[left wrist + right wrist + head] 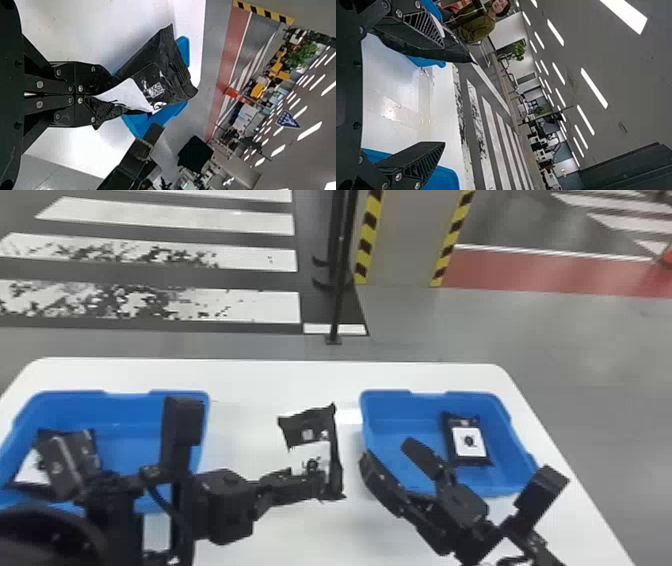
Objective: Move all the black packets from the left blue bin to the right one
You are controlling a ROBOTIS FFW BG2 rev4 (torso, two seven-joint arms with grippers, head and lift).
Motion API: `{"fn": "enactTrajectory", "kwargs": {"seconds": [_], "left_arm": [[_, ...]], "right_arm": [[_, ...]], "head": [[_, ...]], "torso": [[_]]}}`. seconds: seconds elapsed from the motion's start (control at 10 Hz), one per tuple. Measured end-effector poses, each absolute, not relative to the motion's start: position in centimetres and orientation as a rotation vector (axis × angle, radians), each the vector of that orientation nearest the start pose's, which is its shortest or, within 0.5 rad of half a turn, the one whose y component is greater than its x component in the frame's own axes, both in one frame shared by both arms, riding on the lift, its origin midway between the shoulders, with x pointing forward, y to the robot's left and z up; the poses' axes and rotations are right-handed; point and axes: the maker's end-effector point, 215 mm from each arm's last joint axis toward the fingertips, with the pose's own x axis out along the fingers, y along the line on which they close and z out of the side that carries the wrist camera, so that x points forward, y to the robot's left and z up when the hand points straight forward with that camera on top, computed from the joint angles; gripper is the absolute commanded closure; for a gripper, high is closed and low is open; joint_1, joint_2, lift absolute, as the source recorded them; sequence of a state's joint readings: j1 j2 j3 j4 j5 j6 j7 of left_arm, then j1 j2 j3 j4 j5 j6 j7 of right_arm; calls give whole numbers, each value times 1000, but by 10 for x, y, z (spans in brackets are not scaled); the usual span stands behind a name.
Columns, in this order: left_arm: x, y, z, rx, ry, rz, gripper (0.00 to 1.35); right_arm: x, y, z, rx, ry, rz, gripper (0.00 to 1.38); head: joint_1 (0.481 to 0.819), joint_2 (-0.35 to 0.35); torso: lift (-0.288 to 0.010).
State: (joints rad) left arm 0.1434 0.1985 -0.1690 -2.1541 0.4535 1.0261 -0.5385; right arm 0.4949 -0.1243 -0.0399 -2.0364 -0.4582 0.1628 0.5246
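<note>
White table (260, 382) with rounded corners, left blue bin (130, 415) and right blue bin (405, 412) standing on it, apart

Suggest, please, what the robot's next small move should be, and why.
I'd probably ease the right gripper toward the held black packet for a handover: it is open nearby, while the left gripper grips that packet short of the right blue bin.

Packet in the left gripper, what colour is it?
The packet is black with a white patch; clearest in the left wrist view.
</note>
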Motion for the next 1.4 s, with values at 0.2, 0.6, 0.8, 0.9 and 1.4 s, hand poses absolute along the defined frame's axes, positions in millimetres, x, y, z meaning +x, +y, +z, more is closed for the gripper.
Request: {"fn": "enactTrajectory", "kwargs": {"seconds": [0.2,0.6,0.8,0.9,1.4], "left_arm": [[379,-13,-364,-309,638,-1002,1211],[373,-19,-365,-315,650,-1020,1211],[373,-21,-364,-313,651,-1024,1211],[373,-21,-365,-312,654,-1023,1211],[373,-18,-370,-314,663,-1013,1211]], "right_arm": [[424,-146,-340,388,93,566,206],[419,-119,-340,449,135,625,286],[415,-109,-345,471,163,648,502],[414,-105,-346,483,174,656,762],[406,-85,-349,615,201,700,1282]], "head": [[695,-221],[695,-200],[695,-188],[695,-182],[695,-156]], "torso": [[-140],[-140],[-140],[-140],[-140]]}}
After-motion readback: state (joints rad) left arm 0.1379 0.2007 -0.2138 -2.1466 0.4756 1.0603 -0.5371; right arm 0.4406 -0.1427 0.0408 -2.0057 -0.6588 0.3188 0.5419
